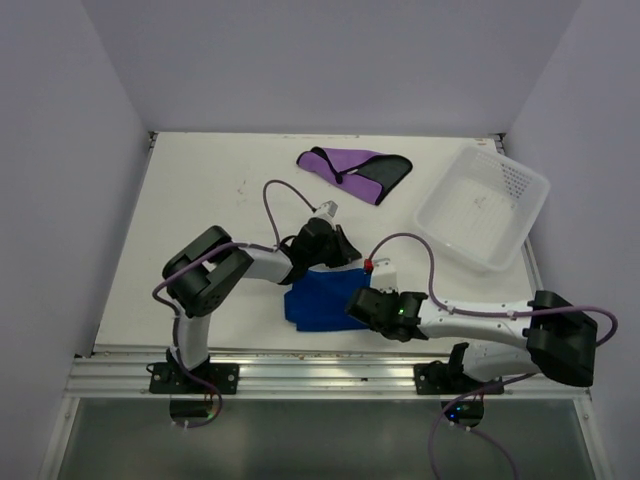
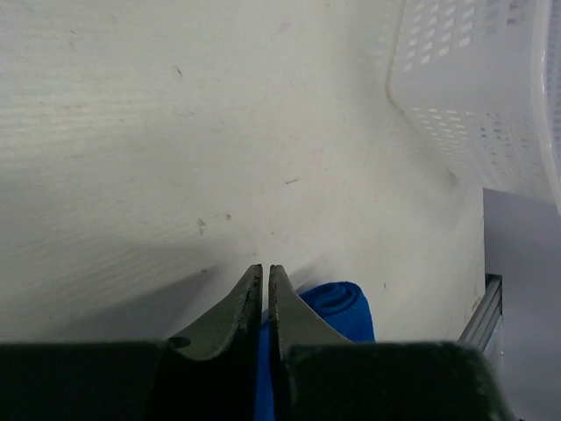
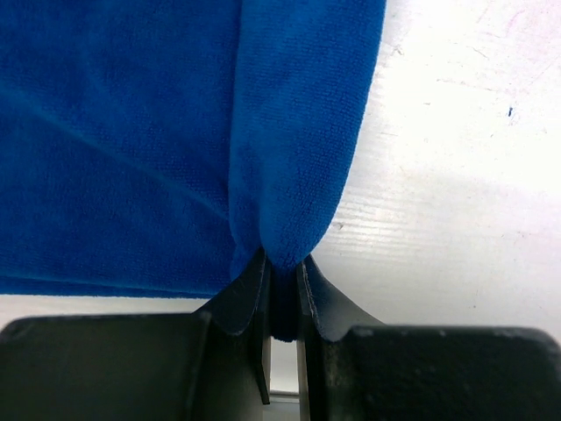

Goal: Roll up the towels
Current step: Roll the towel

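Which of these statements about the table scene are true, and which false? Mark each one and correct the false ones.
1. The right tool pinches a fold of the blue towel. True.
2. The purple towel lies inside the basket. False: it lies on the table, beside the basket.
3. The basket holds no towel. True.
4. The blue towel overlaps the purple towel. False: they lie apart.

Far towel (image 1: 355, 172) left of basket (image 1: 480, 210), behind near towel (image 1: 315, 300).

Plush blue towel (image 3: 131, 132), perforated plastic basket (image 1: 470, 215), scuffed matt table (image 2: 175, 132)
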Available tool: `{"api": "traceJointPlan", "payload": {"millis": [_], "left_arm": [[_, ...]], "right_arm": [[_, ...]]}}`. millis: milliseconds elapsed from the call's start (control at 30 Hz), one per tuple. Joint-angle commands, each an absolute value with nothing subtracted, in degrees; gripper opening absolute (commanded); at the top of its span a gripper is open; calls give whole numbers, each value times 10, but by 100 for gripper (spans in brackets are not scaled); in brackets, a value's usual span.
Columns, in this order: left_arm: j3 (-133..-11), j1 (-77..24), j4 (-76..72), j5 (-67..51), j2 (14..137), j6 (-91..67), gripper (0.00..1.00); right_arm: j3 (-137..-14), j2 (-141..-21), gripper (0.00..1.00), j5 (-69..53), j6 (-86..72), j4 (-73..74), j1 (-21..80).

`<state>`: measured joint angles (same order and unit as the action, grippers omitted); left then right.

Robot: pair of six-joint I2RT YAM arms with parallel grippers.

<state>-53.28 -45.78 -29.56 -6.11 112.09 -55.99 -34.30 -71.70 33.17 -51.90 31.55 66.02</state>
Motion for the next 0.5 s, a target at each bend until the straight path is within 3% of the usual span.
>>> {"api": "traceJointPlan", "payload": {"millis": [0, 467], "left_arm": [[-525, -444, -265, -43, 1081, -527, 11], [-513, -431, -215, -48, 986, -509, 13]], "right_arm": [[-384, -756, 0, 380, -554, 387, 688], [-511, -899, 0, 430, -564, 496, 737]]}}
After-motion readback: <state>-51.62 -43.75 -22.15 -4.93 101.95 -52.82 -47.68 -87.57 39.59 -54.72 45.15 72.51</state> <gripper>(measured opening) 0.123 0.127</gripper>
